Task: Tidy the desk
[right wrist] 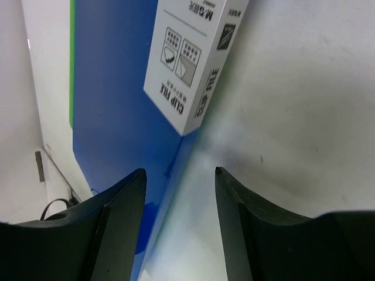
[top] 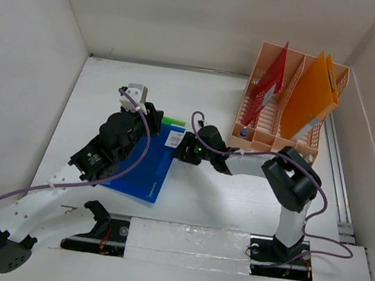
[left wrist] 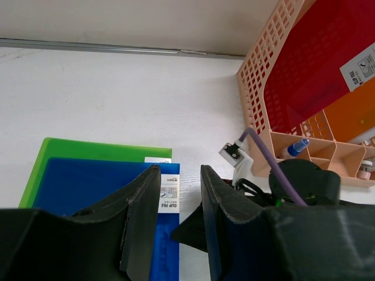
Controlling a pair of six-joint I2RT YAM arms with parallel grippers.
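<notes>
Lining up the right hand [right wrist: 179,175], parted, empty, on the file [right wrist: 117,105] edge. Probably needing one finger sliding under along the counter [right wrist: 304,88]. Hovering the left hand [left wrist: 180,175], narrow, empty.

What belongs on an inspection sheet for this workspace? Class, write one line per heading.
Surface: white desk, mostly bare.
Job's things: blue folder lying flat on a green folder; red folder and orange folder standing in the peach file rack.
Clutter: a small blue bottle in a front compartment of the rack.
Pincers: left pincer open above the blue folder; right pincer open, straddling that folder's labelled edge.
Cables: purple cables loop along both arms.
Surroundings: plain white walls enclose the desk.
</notes>
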